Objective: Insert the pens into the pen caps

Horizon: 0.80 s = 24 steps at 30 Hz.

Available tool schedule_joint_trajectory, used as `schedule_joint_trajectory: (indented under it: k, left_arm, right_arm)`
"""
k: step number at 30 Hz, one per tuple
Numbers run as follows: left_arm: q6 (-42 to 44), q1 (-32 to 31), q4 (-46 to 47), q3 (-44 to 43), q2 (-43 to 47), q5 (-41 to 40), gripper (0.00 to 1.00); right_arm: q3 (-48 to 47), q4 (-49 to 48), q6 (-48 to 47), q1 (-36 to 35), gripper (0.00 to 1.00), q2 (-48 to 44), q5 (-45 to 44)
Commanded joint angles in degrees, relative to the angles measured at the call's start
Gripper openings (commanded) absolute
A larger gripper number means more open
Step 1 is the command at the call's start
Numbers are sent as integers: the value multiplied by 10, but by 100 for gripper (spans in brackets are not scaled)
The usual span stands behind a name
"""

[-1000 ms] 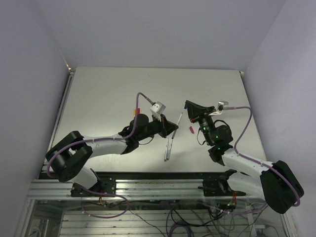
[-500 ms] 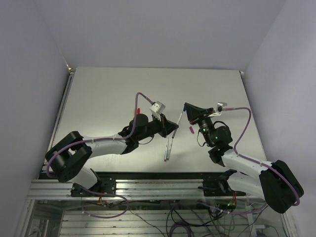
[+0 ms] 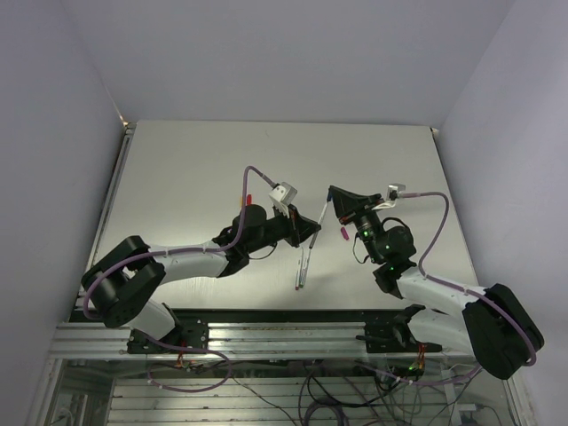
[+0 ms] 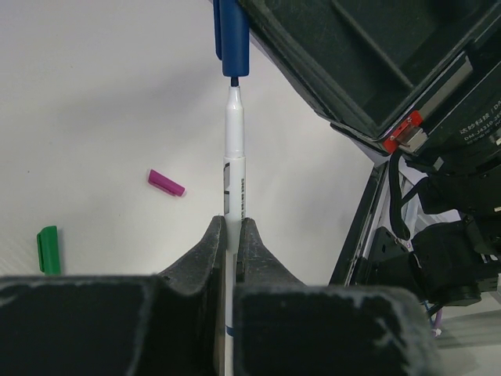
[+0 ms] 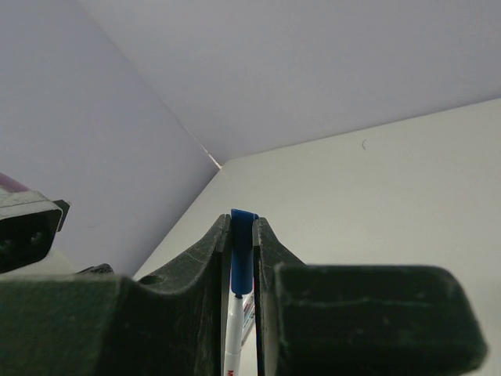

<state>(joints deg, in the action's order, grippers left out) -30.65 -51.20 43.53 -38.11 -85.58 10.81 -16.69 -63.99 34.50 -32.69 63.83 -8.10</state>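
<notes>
One slim white plastic pen (image 4: 234, 133), clenched in the left fingers (image 4: 210, 244), touches the blue plastic cap (image 4: 233, 39) the right fingers (image 5: 214, 244) grip, not yet seated; purple cap (image 4: 167, 182) and green cap (image 4: 48, 249) lie on the desk (image 4: 94, 94).

Top cam hangs high at the near edge, looking down over the whole table (image 3: 177, 169). Each wrist cam peers real close along its own jaws: the left gripper (image 4: 232, 227) cam points down at the tabletop, the right gripper (image 5: 241, 223) cam up toward the walls (image 5: 313, 70). Both catch the pen (image 4: 234, 149) and blue cap (image 4: 232, 35).
</notes>
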Motion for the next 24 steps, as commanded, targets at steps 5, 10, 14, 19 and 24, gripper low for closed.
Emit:
schedule_joint_trajectory:
  k: [5,10,14,19,24]
  left_arm:
    - [3,-3,46,-10,19,-8,7]
    - [-3,-3,58,-3,20,-32,7]
    - [-11,-2,69,-2,14,-46,7]
    - [-23,-2,95,9,15,-73,7]
    - [-29,-1,122,15,17,-96,7]
  right_arm:
    - [6,-18,15,-1,0,5,19]
    - [12,-12,32,-3,0,9,44]
    - [22,-6,40,-7,0,14,68]
    - [36,19,45,-11,0,7,92]
    - [26,55,33,-13,0,23,149]
